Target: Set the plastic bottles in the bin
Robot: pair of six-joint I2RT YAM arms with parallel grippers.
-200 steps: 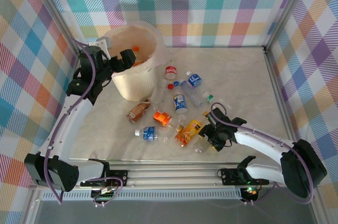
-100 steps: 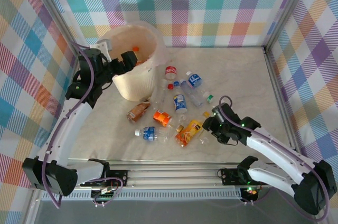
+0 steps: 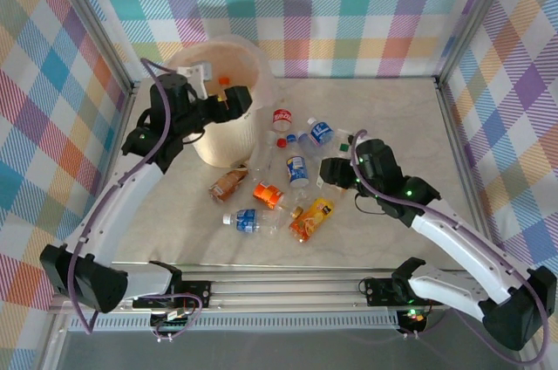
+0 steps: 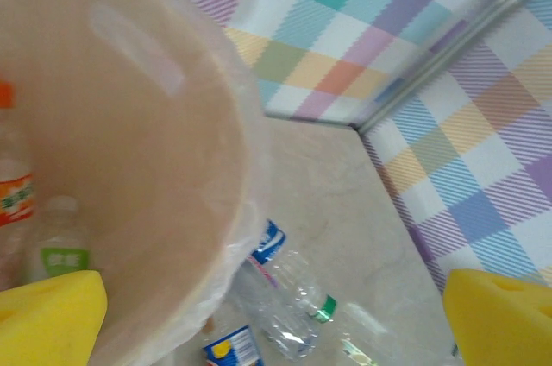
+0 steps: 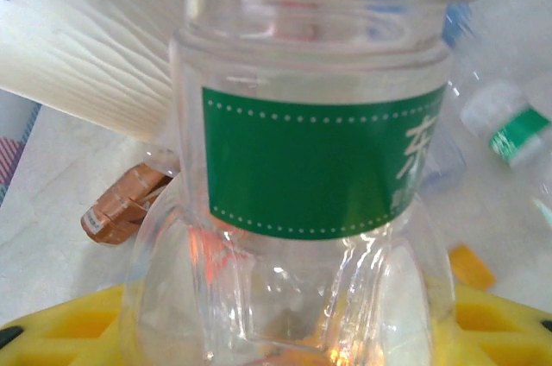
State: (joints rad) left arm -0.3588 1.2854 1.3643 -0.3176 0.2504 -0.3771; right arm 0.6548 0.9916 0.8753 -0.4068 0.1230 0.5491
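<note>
My right gripper (image 3: 331, 170) hangs above the middle of the table, shut on a clear plastic bottle (image 5: 317, 159) with a green label; its yellow pads (image 5: 60, 331) press the bottle's lower body. My left gripper (image 3: 232, 105) is open at the right rim of the cream bin (image 3: 207, 145), with nothing between its yellow pads (image 4: 47, 318). Inside the bin (image 4: 129, 167) lie an orange-labelled bottle (image 4: 10, 198) and a green-labelled bottle (image 4: 62, 254). Several bottles lie on the table, among them red (image 3: 282, 117), blue (image 3: 320, 133) and orange (image 3: 267, 194) ones.
More bottles lie toward the front: a brown one (image 3: 228, 183), a blue one (image 3: 247, 220) and a yellow-orange one (image 3: 312, 217). Checked walls and metal posts enclose the table. Bare marble surface (image 3: 401, 126) stretches along the right and far side.
The right gripper has closed on the green-labelled bottle at the table's front and carried it up and toward the middle. The left gripper swung right, over the bin's rim.
</note>
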